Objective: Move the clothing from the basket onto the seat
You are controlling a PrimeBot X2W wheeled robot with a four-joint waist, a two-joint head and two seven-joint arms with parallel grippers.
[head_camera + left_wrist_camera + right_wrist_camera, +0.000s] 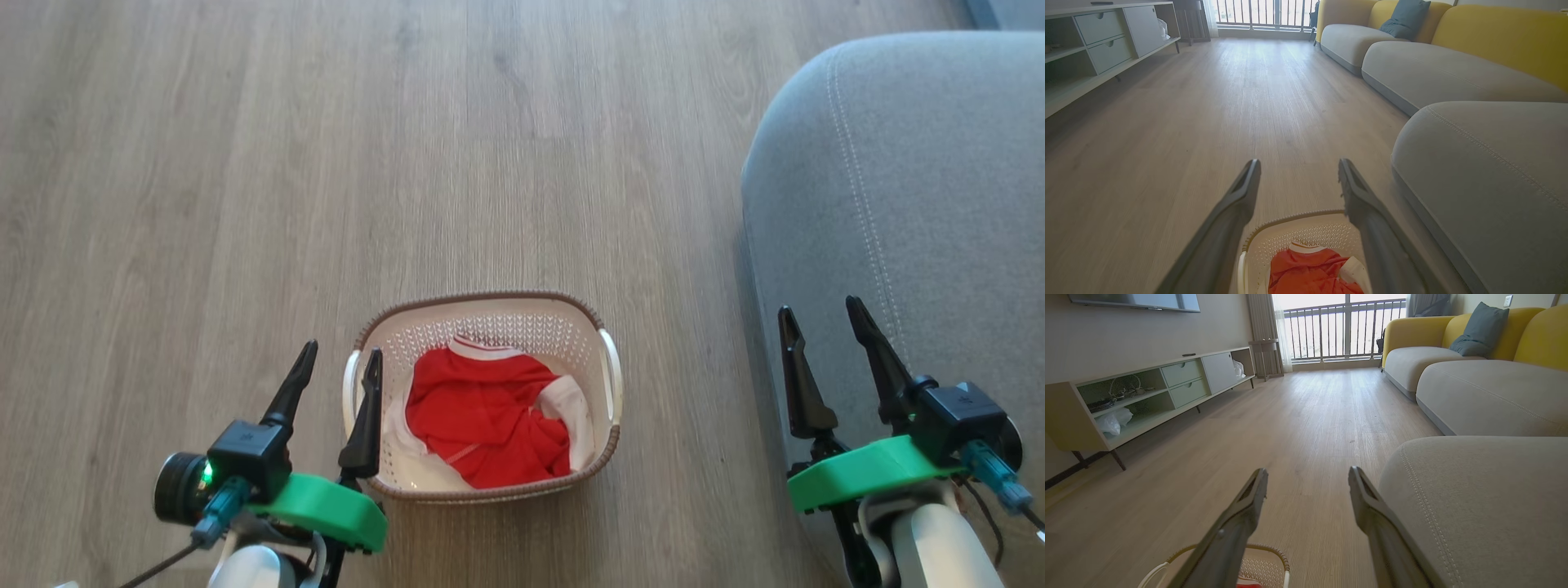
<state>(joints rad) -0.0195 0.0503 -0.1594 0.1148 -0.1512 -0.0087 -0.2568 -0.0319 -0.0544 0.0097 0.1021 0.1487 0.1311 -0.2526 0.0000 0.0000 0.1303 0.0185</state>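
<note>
The seat (914,204) ends in a rounded corner, so a garment released near that edge could slide off onto the floor (326,163). The basket (506,331) looks light and stands on smooth boards. A finger catching its perforated wall or handle could drag or tip it. The clothing (482,416) lies bunched inside the basket, so a shallow pinch might take only a loose fold that slips out mid-carry.

The seat is grey woven upholstery, plump, with a line of pale stitching. The floor is pale wood-grain plank. The basket is a cream plastic rounded rectangle with a brown woven-look rim and white side handles. The clothing is soft, crumpled bright red with white collar and cuff trim.

The left gripper (343,351) hovers at the basket's left handle, its fingers spread wide and empty. The right gripper (819,306) hangs over the seat's edge, equally wide and empty.
</note>
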